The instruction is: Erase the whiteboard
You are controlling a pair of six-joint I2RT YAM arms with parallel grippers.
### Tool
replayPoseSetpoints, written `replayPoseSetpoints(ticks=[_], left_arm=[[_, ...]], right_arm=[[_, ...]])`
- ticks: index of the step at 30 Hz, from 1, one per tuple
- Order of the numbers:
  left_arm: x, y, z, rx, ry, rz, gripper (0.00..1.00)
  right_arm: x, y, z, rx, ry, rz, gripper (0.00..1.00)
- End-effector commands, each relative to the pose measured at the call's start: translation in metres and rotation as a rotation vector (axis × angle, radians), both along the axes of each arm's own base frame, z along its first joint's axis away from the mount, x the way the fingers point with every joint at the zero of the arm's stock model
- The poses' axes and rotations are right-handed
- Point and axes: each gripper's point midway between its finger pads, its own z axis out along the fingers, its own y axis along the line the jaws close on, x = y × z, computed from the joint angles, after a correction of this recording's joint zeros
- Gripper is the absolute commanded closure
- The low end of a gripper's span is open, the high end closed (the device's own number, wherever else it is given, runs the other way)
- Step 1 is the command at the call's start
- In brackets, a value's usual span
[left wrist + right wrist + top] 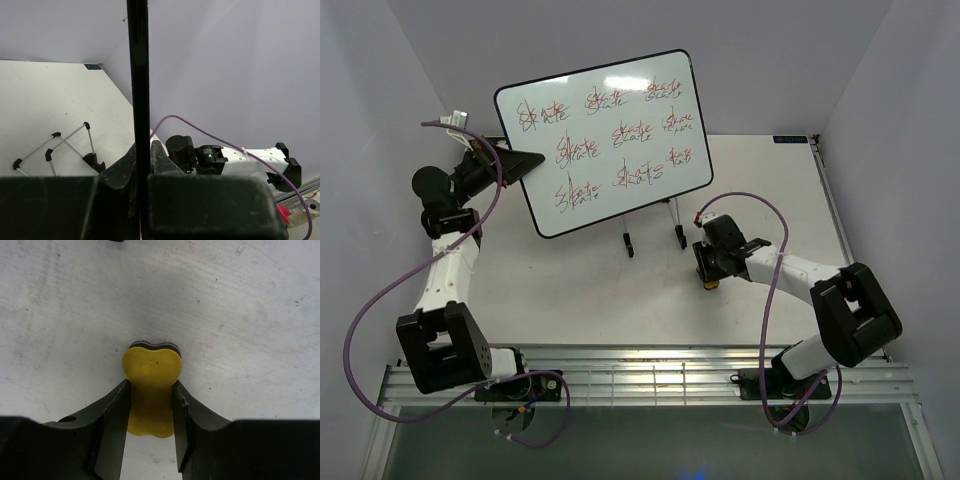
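Nearby, whiteboard over wire easel, eraser between right jaws.

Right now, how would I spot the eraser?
Start at the big scribbled whiteboard, then look below its lower right corner to the right gripper at the table. The eraser is the small yellow block pinched between its fingers, the only yellow thing there.

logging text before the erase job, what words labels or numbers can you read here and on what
"Skate": as best it reads, nine times in black with red scribbled over, on the whiteboard.
Small dark label at the far edge of the table: too small to read.
Yellow eraser: no text.
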Motion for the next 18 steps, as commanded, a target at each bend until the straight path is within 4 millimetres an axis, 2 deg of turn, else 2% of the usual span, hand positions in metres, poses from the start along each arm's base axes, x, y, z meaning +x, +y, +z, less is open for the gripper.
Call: replayPoseSetpoints(ticks=[1,2,5,8,9,10,12,13,14,15,16,17,18], left_arm=[[-0.015,0.002,0.040,-0.033,-0.151,0.085,1.00],[-0.016,0.001,0.038,-0.034,-0.147,0.086,1.00],[-0.019,-0.009,0.023,-0.032,-0.125,0.064,1.00],[-0.023,-0.033,-0.001,-0.029,-0.085,0.004,1.00],[-0.027,-0.045,-0.010,-0.031,-0.066,-0.028,1.00],[-0.027,-0.050,-0.026,-0.030,-0.032,-0.036,1.00],[-0.034,-0.064,-0.041,-0.038,0.005,-0.066,1.00],[-0.042,-0.076,-0.056,-0.036,0.033,-0.096,1.00],[-0.045,-0.082,-0.062,-0.041,0.046,-0.099,1.00],[-0.054,-0.097,-0.069,-0.039,0.059,-0.138,1.00],[-0.059,-0.103,-0.076,-0.041,0.074,-0.150,1.00],[-0.065,-0.109,-0.092,-0.038,0.110,-0.162,1.00],[-0.073,-0.122,-0.098,-0.040,0.125,-0.187,1.00]], right_arm=[[0.009,0.002,0.031,0.028,-0.098,-0.005,0.68],[0.004,-0.004,0.035,0.014,-0.092,-0.015,0.68],[-0.005,-0.022,0.072,0.024,-0.173,-0.064,0.68],[-0.015,-0.040,0.098,0.025,-0.224,-0.123,0.68],[-0.023,-0.050,0.116,0.028,-0.259,-0.144,0.68],[-0.027,-0.056,0.126,0.034,-0.275,-0.157,0.68],[-0.032,-0.064,0.163,0.072,-0.353,-0.180,0.69],[-0.039,-0.067,0.170,0.071,-0.351,-0.176,0.69],[-0.042,-0.068,0.181,0.085,-0.366,-0.173,0.70],[-0.043,-0.066,0.203,0.119,-0.399,-0.165,0.70],[-0.046,-0.066,0.208,0.125,-0.398,-0.155,0.70],[-0.046,-0.062,0.213,0.137,-0.405,-0.134,0.70],[-0.047,-0.053,0.217,0.170,-0.398,-0.094,0.70]])
